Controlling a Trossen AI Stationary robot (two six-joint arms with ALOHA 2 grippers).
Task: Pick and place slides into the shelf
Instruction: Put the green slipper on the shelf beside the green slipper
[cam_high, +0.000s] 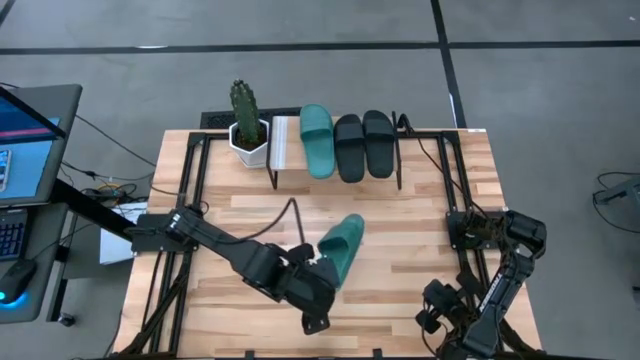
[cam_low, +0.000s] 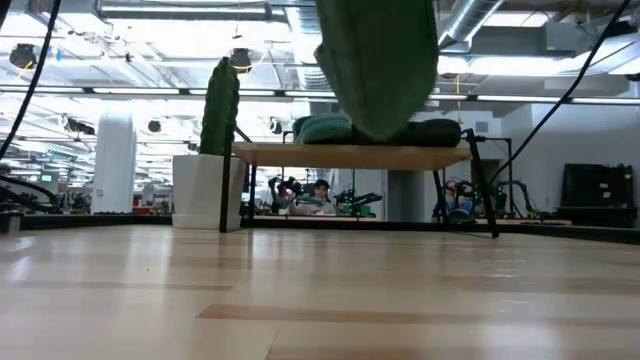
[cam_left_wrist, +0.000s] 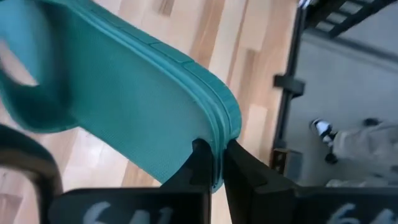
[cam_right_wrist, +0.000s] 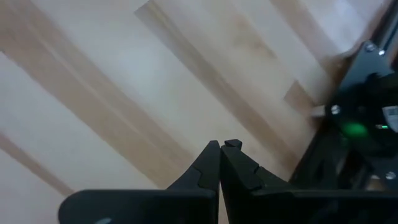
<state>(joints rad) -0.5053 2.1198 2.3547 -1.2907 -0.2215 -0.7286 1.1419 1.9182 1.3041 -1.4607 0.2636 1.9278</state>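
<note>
Teal foam slide (cam_high: 341, 246), probably light and bendy (sole edge grips best), sits pinched in my left end effector (cam_left_wrist: 214, 163).

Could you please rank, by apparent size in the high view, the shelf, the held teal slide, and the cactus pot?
1. The low shelf with a light wood top.
2. The teal green slide gripped by the left pincer; raised toward the camera, so it looks somewhat larger than it is.
3. The white cactus pot.
</note>
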